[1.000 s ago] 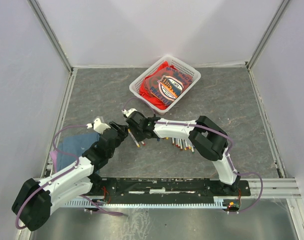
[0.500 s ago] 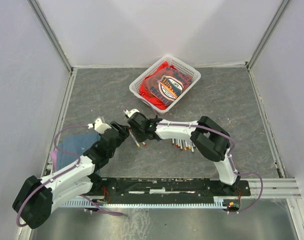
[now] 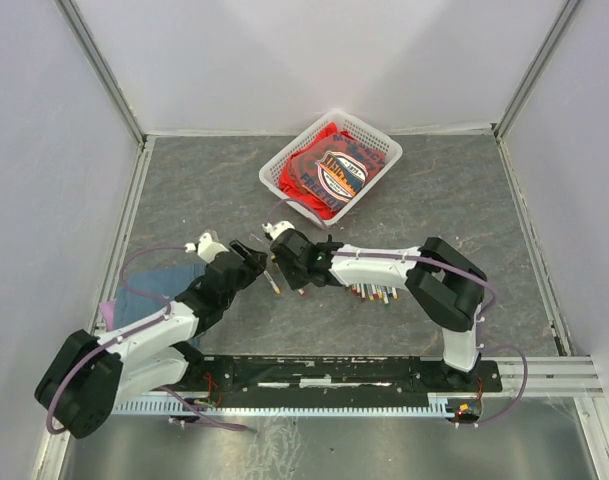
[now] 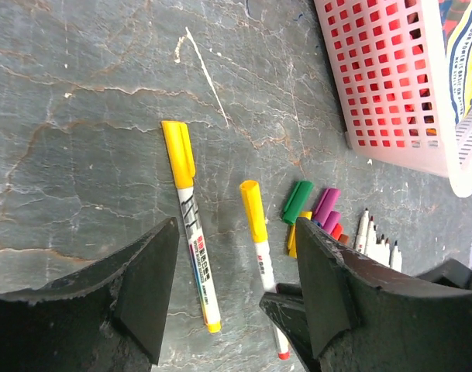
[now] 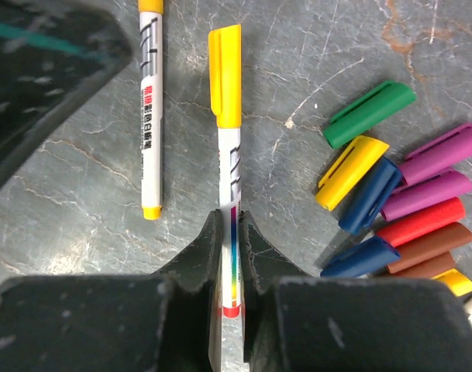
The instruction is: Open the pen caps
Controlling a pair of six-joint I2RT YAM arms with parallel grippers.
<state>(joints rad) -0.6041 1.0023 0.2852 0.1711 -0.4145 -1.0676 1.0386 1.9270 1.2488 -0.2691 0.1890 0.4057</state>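
Right gripper (image 5: 231, 232) has slid nearer and to the right, and the left gripper (image 4: 236, 260) has edged in beside it! Loose pen caps (image 5: 406, 209) in green, yellow, blue, purple, red and brown lie heaped on the desk (image 5: 80, 232), just right of the held pen (image 5: 229, 167). Right jaws pinch its white barrel, yellow cap (image 5: 225, 74) still on. Left jaws are spread wide over a second capped pen (image 4: 195, 232).

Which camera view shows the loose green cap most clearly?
The right wrist view: the green cap lies whole and large beside the other caps. The left wrist view shows it smaller; the top view cannot resolve it.
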